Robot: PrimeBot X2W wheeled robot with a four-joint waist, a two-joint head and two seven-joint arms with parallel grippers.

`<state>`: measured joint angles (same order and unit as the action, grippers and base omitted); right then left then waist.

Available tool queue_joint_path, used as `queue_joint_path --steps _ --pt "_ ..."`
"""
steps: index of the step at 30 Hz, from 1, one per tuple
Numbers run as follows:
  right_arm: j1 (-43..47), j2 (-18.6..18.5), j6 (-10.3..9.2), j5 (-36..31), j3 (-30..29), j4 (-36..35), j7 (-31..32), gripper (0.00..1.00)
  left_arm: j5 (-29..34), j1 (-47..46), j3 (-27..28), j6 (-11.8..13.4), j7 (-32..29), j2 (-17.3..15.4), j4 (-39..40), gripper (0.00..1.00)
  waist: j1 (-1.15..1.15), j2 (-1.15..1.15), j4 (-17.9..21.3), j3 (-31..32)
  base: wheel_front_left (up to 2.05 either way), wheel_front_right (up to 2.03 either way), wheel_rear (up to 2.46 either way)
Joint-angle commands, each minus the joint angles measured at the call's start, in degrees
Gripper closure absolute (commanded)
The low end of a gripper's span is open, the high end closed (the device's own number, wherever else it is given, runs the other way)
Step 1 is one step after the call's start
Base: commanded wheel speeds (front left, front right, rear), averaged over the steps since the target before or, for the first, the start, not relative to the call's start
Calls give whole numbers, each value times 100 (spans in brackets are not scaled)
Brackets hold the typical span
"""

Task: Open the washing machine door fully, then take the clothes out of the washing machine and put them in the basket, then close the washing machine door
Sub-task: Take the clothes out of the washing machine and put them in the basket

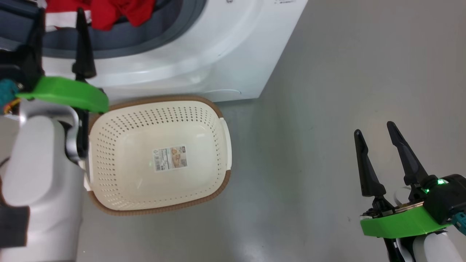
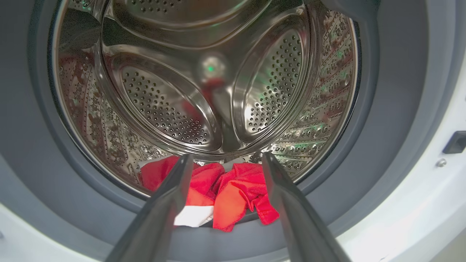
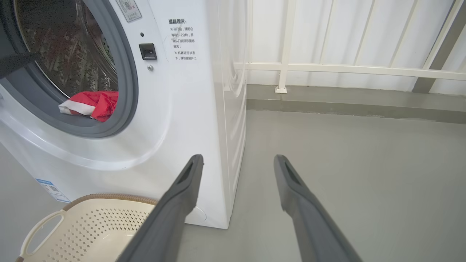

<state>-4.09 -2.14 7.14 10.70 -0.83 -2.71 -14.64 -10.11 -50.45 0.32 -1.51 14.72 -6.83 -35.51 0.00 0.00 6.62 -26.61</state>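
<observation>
The white washing machine (image 1: 225, 54) stands with its opening uncovered; its door is out of view. Red clothes (image 2: 233, 193) with white bands lie at the front lip of the steel drum (image 2: 218, 91), partly over the grey rubber ring (image 2: 382, 109). They also show in the head view as clothes (image 1: 116, 12) and in the right wrist view as clothes (image 3: 93, 103). My left gripper (image 2: 227, 156) is open just in front of them, with nothing between its fingers. On the floor below the opening sits the cream basket (image 1: 160, 109), holding nothing. My right gripper (image 1: 375, 129) hangs open over bare floor, far right of the basket.
The grey floor (image 1: 327, 109) stretches to the right of the machine. A white railing (image 3: 349, 69) and a low kerb run along the back. The basket (image 3: 91, 225) sits tight against the machine's front. My left forearm (image 1: 40, 174) overlaps the basket's left edge.
</observation>
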Motion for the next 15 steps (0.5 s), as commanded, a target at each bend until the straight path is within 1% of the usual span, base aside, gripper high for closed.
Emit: queue_joint_path --steps 1,8,15 --pt "-120 -74 35 38 141 -113 -36 0 81 -173 154 34 28 -279 38 0 0 0 82 -117 0 0 0" --pt "-222 -74 35 24 177 -89 -36 0 204 -841 138 97 28 -540 -696 0 0 0 188 -330 0 0 0" --pt "-286 -74 35 15 307 -36 -36 0 238 -1623 97 117 -204 -814 -1485 0 0 0 317 -483 0 0 0"
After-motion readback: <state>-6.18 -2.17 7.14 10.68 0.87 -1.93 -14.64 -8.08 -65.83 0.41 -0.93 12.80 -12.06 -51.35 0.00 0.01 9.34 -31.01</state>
